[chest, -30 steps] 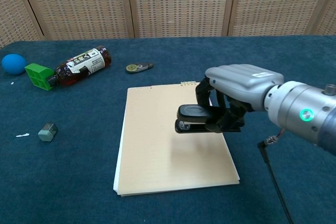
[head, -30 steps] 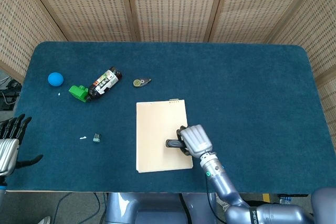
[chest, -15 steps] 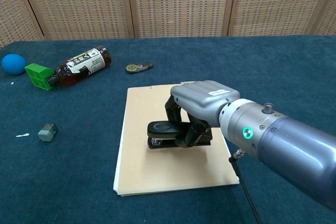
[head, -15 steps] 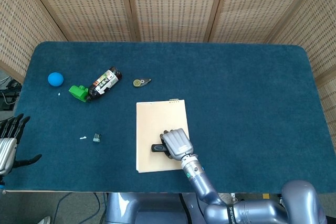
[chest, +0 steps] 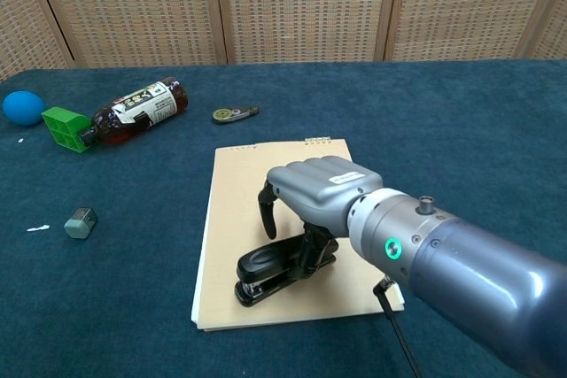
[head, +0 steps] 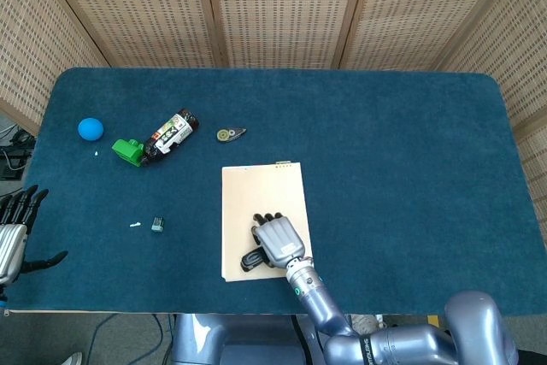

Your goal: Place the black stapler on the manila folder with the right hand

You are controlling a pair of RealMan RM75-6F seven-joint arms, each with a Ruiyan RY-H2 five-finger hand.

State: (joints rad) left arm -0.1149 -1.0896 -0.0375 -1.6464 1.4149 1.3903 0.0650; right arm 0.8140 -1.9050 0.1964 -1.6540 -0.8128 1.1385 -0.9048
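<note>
- Since one second ago, the right robot hand (chest: 323,192) has carried the black stapler (chest: 282,268) from above the right edge of the tan manila folder (chest: 266,196) leftward and nearer, and lowered it until it rests on the sheet.
- Stapler position: it lies on the near part of the manila folder, its nose pointing near-left and close to the folder's near edge. In the head view the stapler (head: 253,257) shows just left of the right robot hand (head: 278,242), inside the folder (head: 261,198) outline.
- Step in hand: set-down and release. Judged from the chest view, the stapler is already borne by the folder, so placement appears all but complete.
- Hand state: the fingers (chest: 267,208) are open, beyond the stapler's far side. One finger stands clear on the left; only the thumb reaches down to the stapler's rear half. Contact is probably still present there, but how firm the hold is cannot be told.
- Hand pose: palm down, knuckles uppermost, forearm running to the near right.
- Next move calls for spreading the fingers fully, then lifting straight up, so that the stapler is not dragged off the near edge.
- Left robot hand (head: 17,226): at the far-left near corner of the blue bench (head: 410,168), fingers apart, holding nothing.
</note>
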